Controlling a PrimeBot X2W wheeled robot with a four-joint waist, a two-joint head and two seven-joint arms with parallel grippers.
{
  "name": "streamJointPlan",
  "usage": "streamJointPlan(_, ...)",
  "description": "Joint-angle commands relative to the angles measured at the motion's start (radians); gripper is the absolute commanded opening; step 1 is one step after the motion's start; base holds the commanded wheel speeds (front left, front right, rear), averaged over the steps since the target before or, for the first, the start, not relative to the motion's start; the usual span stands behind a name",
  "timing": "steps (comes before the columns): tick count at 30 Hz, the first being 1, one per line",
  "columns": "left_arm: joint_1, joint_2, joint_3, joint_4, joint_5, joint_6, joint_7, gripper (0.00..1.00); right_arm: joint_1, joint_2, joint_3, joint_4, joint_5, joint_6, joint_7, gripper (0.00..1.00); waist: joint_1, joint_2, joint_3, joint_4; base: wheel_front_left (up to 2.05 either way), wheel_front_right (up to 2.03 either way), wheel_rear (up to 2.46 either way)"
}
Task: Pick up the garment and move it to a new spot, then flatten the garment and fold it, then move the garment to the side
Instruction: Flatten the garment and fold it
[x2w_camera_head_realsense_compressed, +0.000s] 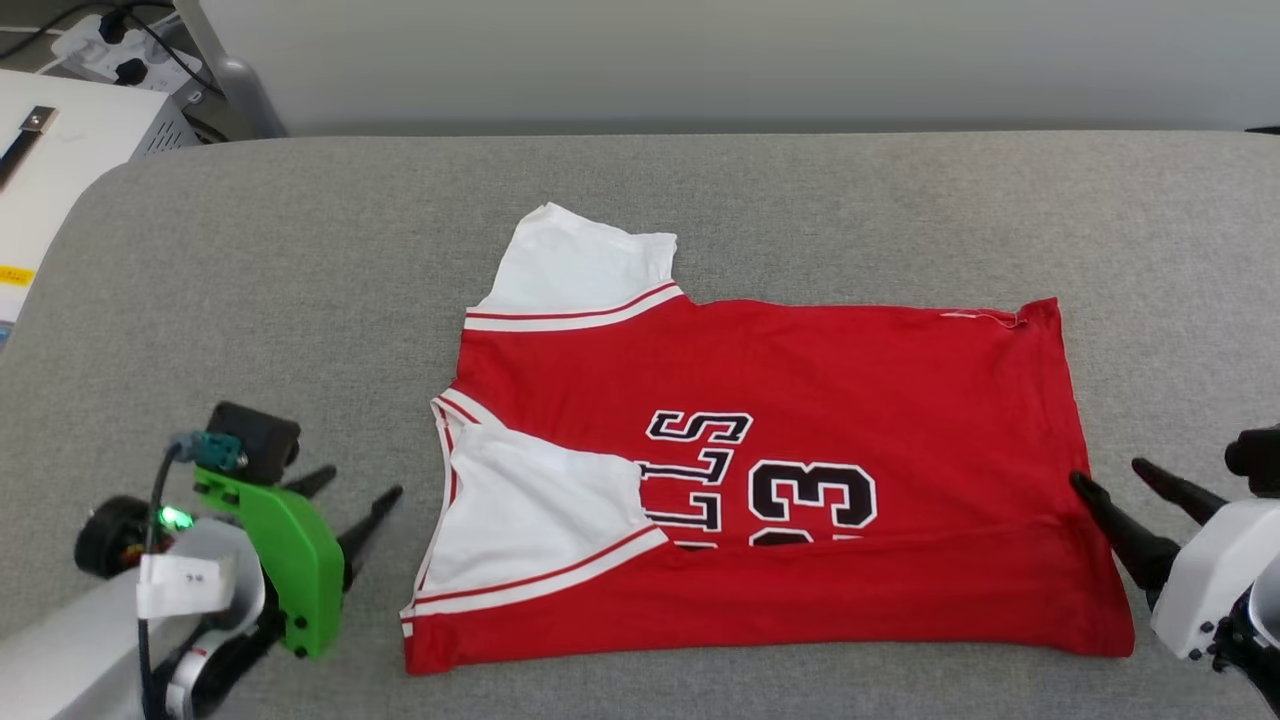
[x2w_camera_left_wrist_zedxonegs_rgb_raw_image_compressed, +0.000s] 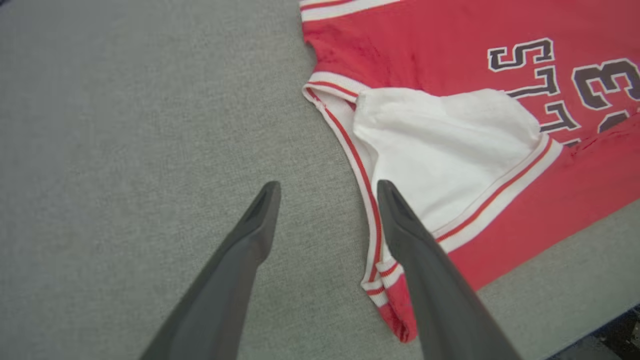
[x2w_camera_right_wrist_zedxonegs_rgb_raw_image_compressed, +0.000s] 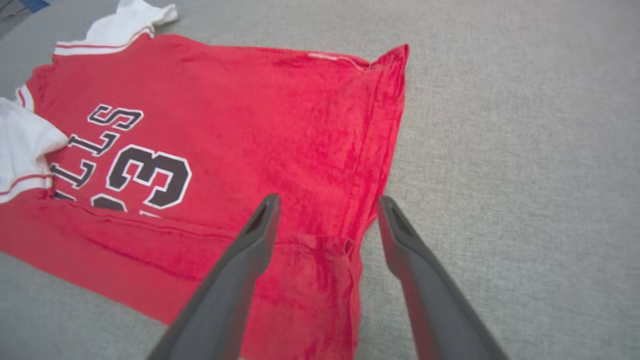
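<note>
The garment (x2w_camera_head_realsense_compressed: 800, 400) lies in the middle of the grey cloth surface (x2w_camera_head_realsense_compressed: 300, 250), with its near edge folded over. Our left gripper (x2w_camera_head_realsense_compressed: 358, 487) stands beside the collar end, fingers wide apart and holding nothing. Our right gripper (x2w_camera_head_realsense_compressed: 1110, 474) is at the hem, equally wide and empty. Behind it are a pale wall (x2w_camera_head_realsense_compressed: 700, 60) and, far left, a white box (x2w_camera_head_realsense_compressed: 70, 140) and a power strip (x2w_camera_head_realsense_compressed: 100, 45).

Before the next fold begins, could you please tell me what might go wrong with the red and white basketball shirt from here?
1. The far white sleeve sticks out beyond the red basketball T-shirt, so the next fold may end uneven.
2. The open right gripper straddles the hem; a finger could snag and drag it.
</note>
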Motion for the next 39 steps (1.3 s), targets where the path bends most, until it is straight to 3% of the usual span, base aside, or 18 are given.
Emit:
streamJointPlan(1,-0.036,0.012,0.018,-0.007,0.027,0.01,-0.019,1.0,0.008,0.017,-0.019,-0.019,-0.019,-0.001,-0.036,1.0,0.0,0.0,0.001,-0.004,0.0,0.0,0.0)
streamJointPlan(8,-0.206,-0.004,0.1,-0.007,0.106,0.029,-0.079,1.0,-0.017,0.129,-0.152,-0.103,-0.173,-0.001,-0.208,1.0,0.0,0.0,0.05,-0.034,0.0,0.0,0.0)
streamJointPlan(11,-0.303,-0.021,0.117,0.022,0.144,0.013,-0.065,1.0,-0.022,0.187,-0.191,-0.153,-0.242,-0.001,-0.231,1.0,0.0,0.0,0.088,-0.055,0.0,0.0,0.0)
streamJointPlan(18,-0.543,-0.114,0.151,0.136,0.189,-0.047,-0.023,1.0,-0.047,0.237,-0.208,-0.239,-0.301,-0.001,-0.242,1.0,0.0,0.0,0.2,-0.1,0.0,0.0,0.0)
streamJointPlan(24,-0.722,-0.202,0.133,0.31,0.135,-0.138,0.174,1.0,-0.094,0.231,-0.181,-0.252,-0.316,-0.001,-0.25,1.0,0.0,0.0,0.295,-0.136,0.0,0.0,0.0)
streamJointPlan(29,-0.822,-0.242,0.094,0.459,0.055,-0.195,0.44,1.0,-0.148,0.224,-0.145,-0.255,-0.315,-0.001,-0.245,1.0,0.0,0.0,0.364,-0.176,0.0,0.0,0.0)
streamJointPlan(33,-0.866,-0.256,0.076,0.53,0.01,-0.211,0.59,1.0,-0.179,0.218,-0.127,-0.249,-0.309,-0.001,-0.245,1.0,0.0,0.0,0.408,-0.2,0.0,0.0,0.0)
streamJointPlan(39,-0.887,-0.262,0.044,0.595,0.013,-0.223,0.661,1.0,-0.212,0.213,-0.108,-0.231,-0.296,-0.001,-0.257,1.0,0.0,0.0,0.46,-0.229,0.0,0.0,0.0)
